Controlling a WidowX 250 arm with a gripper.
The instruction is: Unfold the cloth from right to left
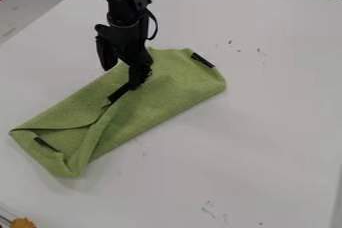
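Lying beneath the jaws, the green cloth [175, 86].

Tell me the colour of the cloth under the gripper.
Green; the cloth shows best in the camera view.

Your black arm [124, 2] hangs from the top edge of the camera view, left of centre, a thin cable [155, 26] bowed out beside its wrist, as your gripper [122, 78] points downward at a slant with its two fingers [105, 56] spread apart, one tip lower in view than the other.
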